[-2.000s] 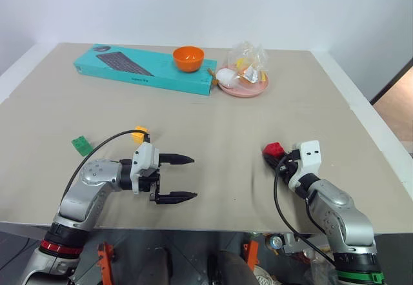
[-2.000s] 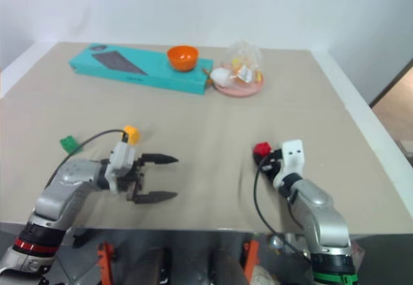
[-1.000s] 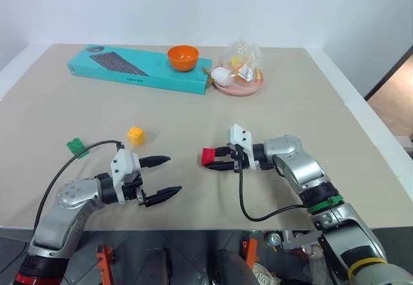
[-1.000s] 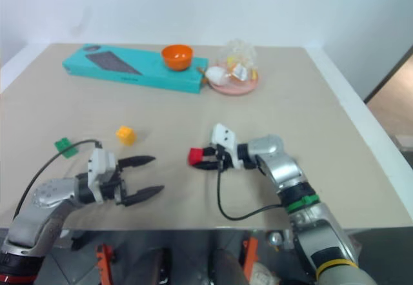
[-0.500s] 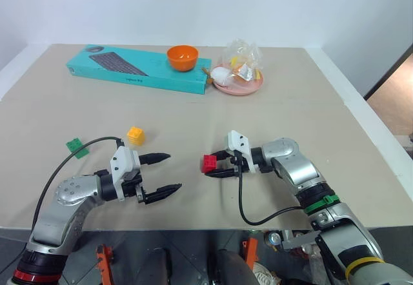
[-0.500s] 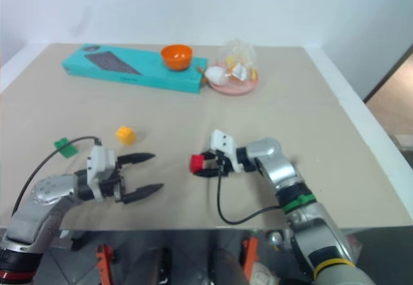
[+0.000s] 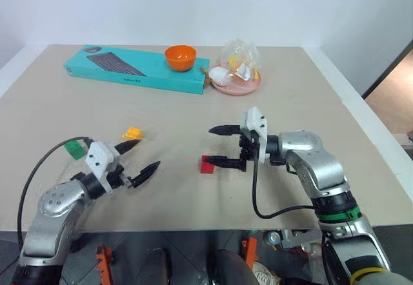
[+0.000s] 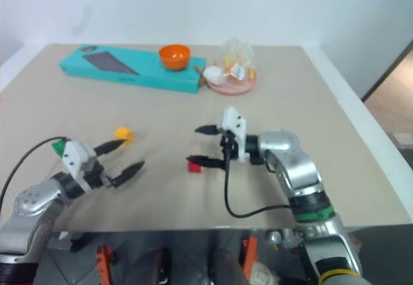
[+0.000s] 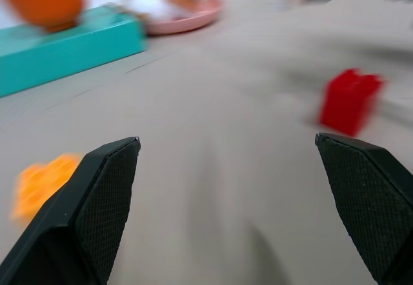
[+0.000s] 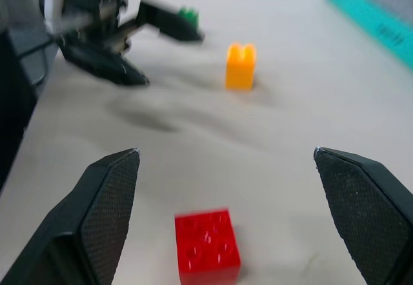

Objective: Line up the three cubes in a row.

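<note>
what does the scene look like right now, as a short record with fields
red cube: on the table, free, just under the open right pincer
yellow cube: on the table, left of the red cube
green cube: on the table, furthest left, partly behind the left arm
left pincer: open, holding nothing, near the yellow cube
row: not formed yet, cubes spread apart
back of table: teal box, orange bowl, pink plate
</note>
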`<state>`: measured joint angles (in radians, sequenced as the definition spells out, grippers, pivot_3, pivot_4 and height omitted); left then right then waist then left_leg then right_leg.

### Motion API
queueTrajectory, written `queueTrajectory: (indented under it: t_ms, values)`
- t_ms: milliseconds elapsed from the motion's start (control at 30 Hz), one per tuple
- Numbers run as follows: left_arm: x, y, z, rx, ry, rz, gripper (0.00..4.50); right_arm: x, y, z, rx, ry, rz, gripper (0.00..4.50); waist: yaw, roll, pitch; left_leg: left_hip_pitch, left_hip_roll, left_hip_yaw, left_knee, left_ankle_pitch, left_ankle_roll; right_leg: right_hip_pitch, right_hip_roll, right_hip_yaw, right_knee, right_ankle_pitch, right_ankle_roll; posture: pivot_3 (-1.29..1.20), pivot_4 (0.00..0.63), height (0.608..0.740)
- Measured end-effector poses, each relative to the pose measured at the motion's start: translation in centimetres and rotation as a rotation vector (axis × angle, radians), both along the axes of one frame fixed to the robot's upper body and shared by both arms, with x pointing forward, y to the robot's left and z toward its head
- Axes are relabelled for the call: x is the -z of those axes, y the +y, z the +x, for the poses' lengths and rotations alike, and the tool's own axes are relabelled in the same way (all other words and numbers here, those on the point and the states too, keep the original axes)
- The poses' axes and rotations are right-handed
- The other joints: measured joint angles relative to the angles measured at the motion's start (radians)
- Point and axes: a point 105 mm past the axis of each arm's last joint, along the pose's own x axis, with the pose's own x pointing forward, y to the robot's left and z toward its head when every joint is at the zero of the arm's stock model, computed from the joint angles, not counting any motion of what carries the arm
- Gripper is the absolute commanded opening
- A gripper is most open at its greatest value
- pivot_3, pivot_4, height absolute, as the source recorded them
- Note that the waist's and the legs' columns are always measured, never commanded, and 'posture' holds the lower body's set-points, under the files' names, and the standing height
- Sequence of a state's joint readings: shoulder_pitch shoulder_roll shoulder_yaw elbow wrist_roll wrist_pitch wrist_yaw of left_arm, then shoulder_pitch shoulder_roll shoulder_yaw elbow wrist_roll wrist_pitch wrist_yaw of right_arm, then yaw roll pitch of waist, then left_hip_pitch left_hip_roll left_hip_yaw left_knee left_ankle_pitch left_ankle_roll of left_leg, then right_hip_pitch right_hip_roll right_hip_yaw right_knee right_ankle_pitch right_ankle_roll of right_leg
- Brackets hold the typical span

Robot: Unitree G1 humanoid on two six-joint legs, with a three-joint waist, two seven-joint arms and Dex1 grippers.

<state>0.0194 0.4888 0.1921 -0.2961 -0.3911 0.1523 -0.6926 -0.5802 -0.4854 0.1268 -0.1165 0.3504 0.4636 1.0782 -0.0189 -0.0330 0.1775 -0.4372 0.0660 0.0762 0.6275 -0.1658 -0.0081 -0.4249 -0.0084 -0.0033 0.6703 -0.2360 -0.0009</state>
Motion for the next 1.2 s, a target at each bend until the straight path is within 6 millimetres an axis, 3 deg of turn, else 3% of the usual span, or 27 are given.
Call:
queueTrajectory:
  t_ms: [167,333,500,667,1200]
  values:
    - [-1.7,6.5,0.2,-0.519,-0.110,-0.102,4.50,-1.6,0.3,-0.7,0.046,-0.038,0.085,4.47,-0.002,-0.001,0.000,0.001,0.000,0.001,0.001,0.000,0.000,0.000,0.000,0.001,0.000,0.002,0.000,0.00,0.150,0.740]
    - [-0.9,9.4,-0.3,-0.799,-0.109,-0.116,4.50,-1.8,1.2,-0.6,0.038,-0.046,0.110,4.47,-0.002,-0.001,-0.001,0.001,0.000,0.001,0.002,0.000,0.001,0.001,0.001,0.001,0.000,0.003,0.000,0.00,0.150,0.740]
    - [-1.4,10.0,0.3,-0.935,-0.139,-0.142,4.50,-1.6,2.6,0.1,-0.005,-0.078,0.093,4.47,-0.001,-0.003,-0.001,0.000,0.000,0.001,0.004,0.001,0.001,0.001,0.001,0.000,0.000,0.005,0.000,0.00,0.150,0.740]
    - [0.0,10.2,0.8,-1.058,-0.076,-0.222,4.50,-1.5,3.1,0.9,-0.012,-0.111,0.071,4.47,-0.001,-0.003,-0.001,0.000,0.000,0.002,0.004,0.001,0.001,0.000,0.002,0.000,0.000,0.005,0.001,0.00,0.150,0.740]
    - [1.6,9.3,3.0,-1.190,0.064,-0.331,4.50,-1.4,2.3,1.5,0.003,-0.134,0.031,4.47,-0.001,-0.004,-0.002,-0.001,-0.001,0.002,0.004,0.001,0.001,0.000,0.004,0.001,0.000,0.006,0.001,0.00,0.150,0.740]
